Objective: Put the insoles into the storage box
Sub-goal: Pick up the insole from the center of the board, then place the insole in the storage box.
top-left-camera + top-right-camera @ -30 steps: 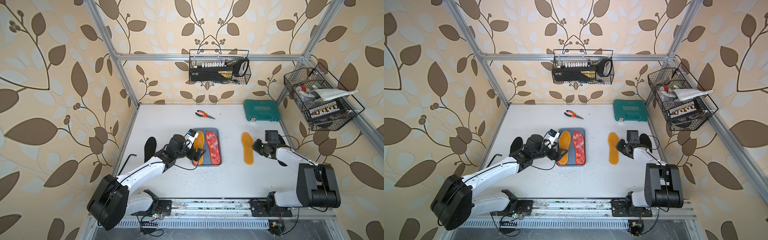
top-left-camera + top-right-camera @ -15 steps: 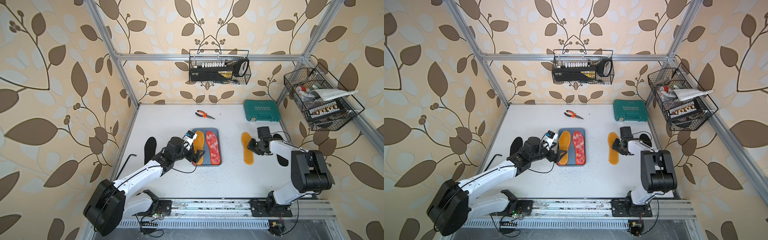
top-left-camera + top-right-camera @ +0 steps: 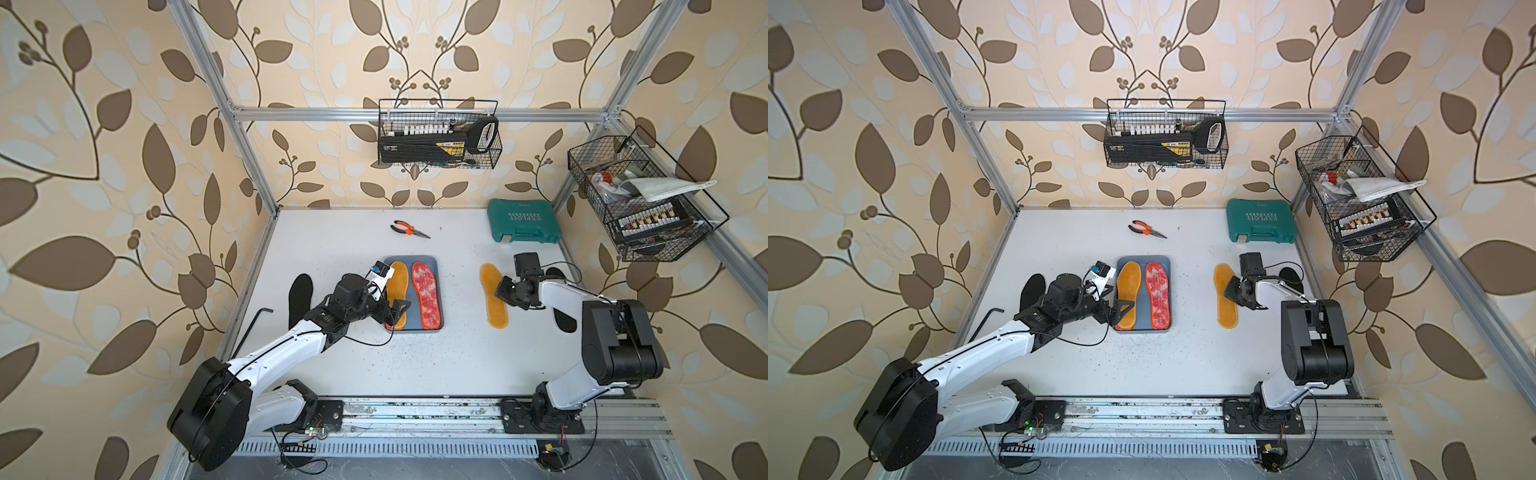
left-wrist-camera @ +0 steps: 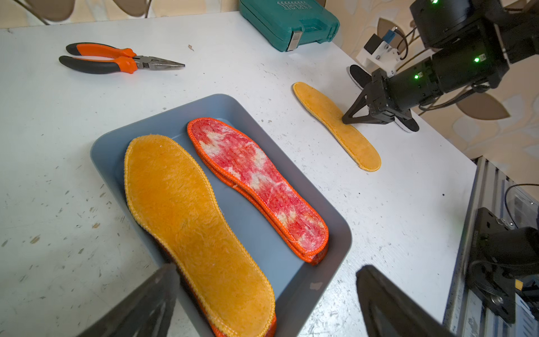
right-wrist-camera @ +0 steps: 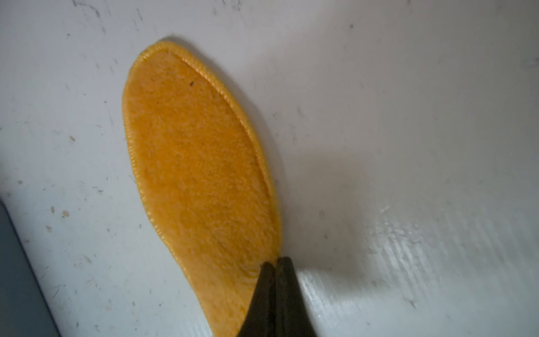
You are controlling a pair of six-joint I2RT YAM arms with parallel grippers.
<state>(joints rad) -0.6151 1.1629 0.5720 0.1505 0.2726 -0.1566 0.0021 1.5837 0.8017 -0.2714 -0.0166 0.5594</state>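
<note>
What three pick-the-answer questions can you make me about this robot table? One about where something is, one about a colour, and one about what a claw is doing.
1. Where are the pliers?
A) On the table, outside the storage box.
B) Inside the storage box.
C) Hanging on the wall.

2. What colour is the tool case?
A) Red.
B) Black.
C) Green.

3. What is the left claw doing?
A) Pinching the pliers.
B) Standing wide open.
C) Squeezed shut on nothing.

Answers:
1 A, because the pliers lie on the white table beyond the box's far end.
2 C, because its lid shows green in both top views.
3 B, because the left wrist view shows its jaws far apart and gripping nothing.
</note>
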